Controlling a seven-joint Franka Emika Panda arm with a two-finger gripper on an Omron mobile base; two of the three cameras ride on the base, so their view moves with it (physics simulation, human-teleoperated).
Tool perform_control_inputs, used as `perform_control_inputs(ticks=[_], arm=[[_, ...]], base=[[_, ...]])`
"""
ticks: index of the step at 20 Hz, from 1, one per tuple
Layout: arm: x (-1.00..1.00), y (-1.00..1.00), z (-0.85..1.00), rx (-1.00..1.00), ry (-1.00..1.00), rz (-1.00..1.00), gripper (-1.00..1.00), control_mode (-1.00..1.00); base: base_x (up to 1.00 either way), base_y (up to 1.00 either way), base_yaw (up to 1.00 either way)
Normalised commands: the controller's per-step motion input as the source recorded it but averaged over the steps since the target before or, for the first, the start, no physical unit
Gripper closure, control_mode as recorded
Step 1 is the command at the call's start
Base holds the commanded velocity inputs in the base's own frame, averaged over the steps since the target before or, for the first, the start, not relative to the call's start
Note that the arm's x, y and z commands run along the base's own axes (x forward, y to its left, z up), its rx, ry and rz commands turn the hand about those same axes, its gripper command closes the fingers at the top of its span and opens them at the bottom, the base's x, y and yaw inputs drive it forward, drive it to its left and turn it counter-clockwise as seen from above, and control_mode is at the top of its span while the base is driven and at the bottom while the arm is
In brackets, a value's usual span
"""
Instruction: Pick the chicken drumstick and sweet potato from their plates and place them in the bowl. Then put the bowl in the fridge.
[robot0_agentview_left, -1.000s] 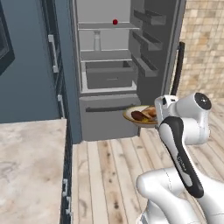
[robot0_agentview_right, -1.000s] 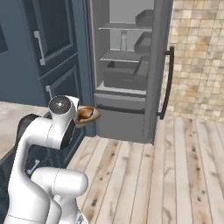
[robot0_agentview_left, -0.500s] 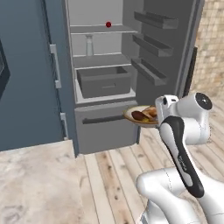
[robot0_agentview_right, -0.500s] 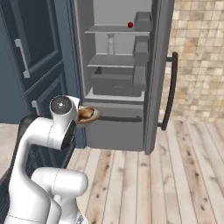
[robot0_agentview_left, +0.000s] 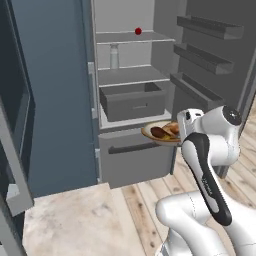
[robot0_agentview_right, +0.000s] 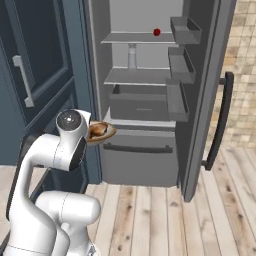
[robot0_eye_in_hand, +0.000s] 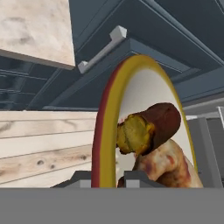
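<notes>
Beige bowl (robot0_eye_in_hand: 107, 131) (both foods inside) pinched by claw (robot0_eye_in_hand: 107, 177).

Bowl (robot0_eye_in_hand: 101, 131): cream inside, yellow and red-brown rim. Sweet potato (robot0_eye_in_hand: 164, 120): dark reddish-brown, yellow cut end. Drumstick (robot0_eye_in_hand: 170, 168): tan, mottled. Fridge (robot0_agentview_left: 137, 107): grey, with a red ball (robot0_agentview_left: 138, 31). Worktop (robot0_agentview_left: 75, 220): beige marble. Floor (robot0_agentview_right: 165, 220): pale wood planks.

You see an open fridge (robot0_agentview_left: 130, 100), grey shelves, a red ball (robot0_agentview_left: 138, 31) on top shelf, a bottle (robot0_agentview_left: 114, 56) below, the bowl (robot0_agentview_left: 159, 134) holding the sweet potato (robot0_agentview_left: 159, 132) and chicken drumstick (robot0_agentview_left: 173, 129), carried before the lower drawer (robot0_agentview_left: 135, 157), wooden floor (robot0_agentview_left: 145, 192).
</notes>
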Motion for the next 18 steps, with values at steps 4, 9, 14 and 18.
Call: perform_control_inputs(ticks=[4, 9, 14, 18], arm=[[0.00, 0.00, 0.00, 0.00, 0.00, 0.00, 1.00, 1.00], [0.00, 0.00, 0.00, 0.00, 0.00, 0.00, 1.00, 1.00], [0.00, 0.00, 0.00, 0.00, 0.00, 0.00, 1.00, 1.00], [0.00, 0.00, 0.00, 0.00, 0.00, 0.00, 1.00, 1.00]], base=[[0.76, 0.24, -0.17], [0.72, 0.28, -0.16], [0.73, 0.33, -0.11], [0.83, 0.20, -0.14]])
